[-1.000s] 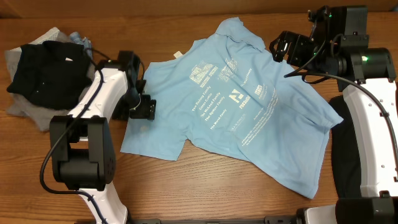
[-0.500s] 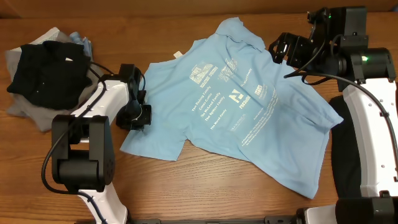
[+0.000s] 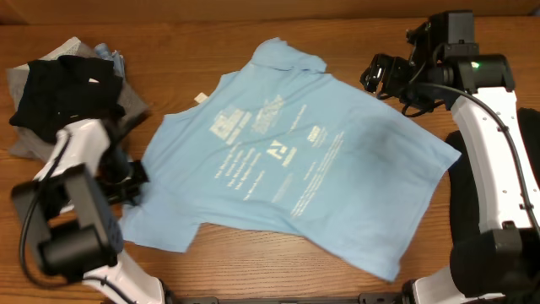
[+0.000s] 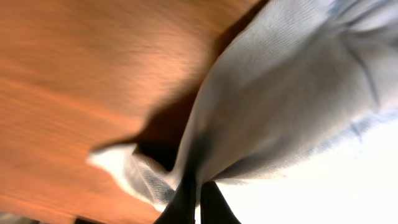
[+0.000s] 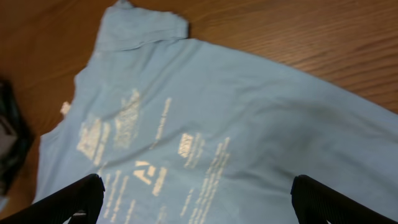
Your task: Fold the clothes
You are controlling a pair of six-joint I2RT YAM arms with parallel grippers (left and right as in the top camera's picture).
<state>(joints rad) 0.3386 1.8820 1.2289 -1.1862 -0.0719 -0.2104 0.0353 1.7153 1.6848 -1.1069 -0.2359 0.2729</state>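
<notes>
A light blue T-shirt [image 3: 287, 160] with small white print lies spread across the middle of the table. My left gripper [image 3: 135, 181] is at the shirt's left edge, shut on a fold of the blue cloth [image 4: 286, 93]. In the left wrist view its dark fingers [image 4: 183, 202] pinch the fabric just above the wood. My right gripper [image 3: 380, 74] hovers over the shirt's far side edge. It stands open with only the printed shirt [image 5: 217, 112] below the wide gap between its tips [image 5: 199, 199].
A heap of black and grey clothes [image 3: 59, 84] sits at the far left corner, just behind my left arm. Something dark [image 3: 461, 203] lies beside the right arm's base. Bare wood [image 3: 245, 270] shows along the front.
My left gripper has shut on the shirt's left edge and pulled it leftward. The whole shirt has slid left and lies flatter. The right gripper stays open near the shirt's far side edge.
</notes>
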